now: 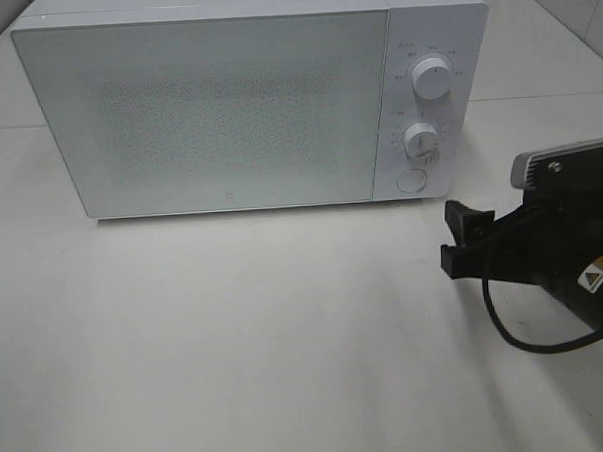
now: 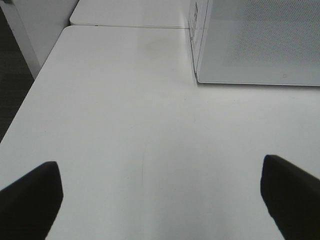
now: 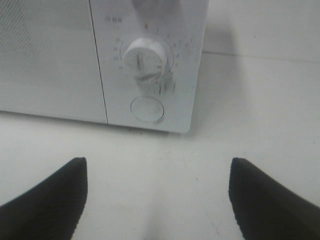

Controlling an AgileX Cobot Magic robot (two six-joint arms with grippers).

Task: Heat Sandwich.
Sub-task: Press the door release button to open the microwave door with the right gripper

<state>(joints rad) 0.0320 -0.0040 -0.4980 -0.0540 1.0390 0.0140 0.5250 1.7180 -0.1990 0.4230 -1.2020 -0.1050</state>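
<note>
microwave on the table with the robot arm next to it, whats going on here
A white microwave stands on the white table with its door shut. The right end effector hovers open and empty in front of the control panel, facing the lower dial and the round button under it, touching neither. The left end effector is open and empty too, over the table off the microwave's left front corner. No sandwich is in view.

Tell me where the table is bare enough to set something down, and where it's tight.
Widest free patch: the table in front of the microwave door, from the table's left edge to the right claw. Also bare: the strip beside the microwave's left side. Crowded: near right corner, with the right arm and its cable.
</note>
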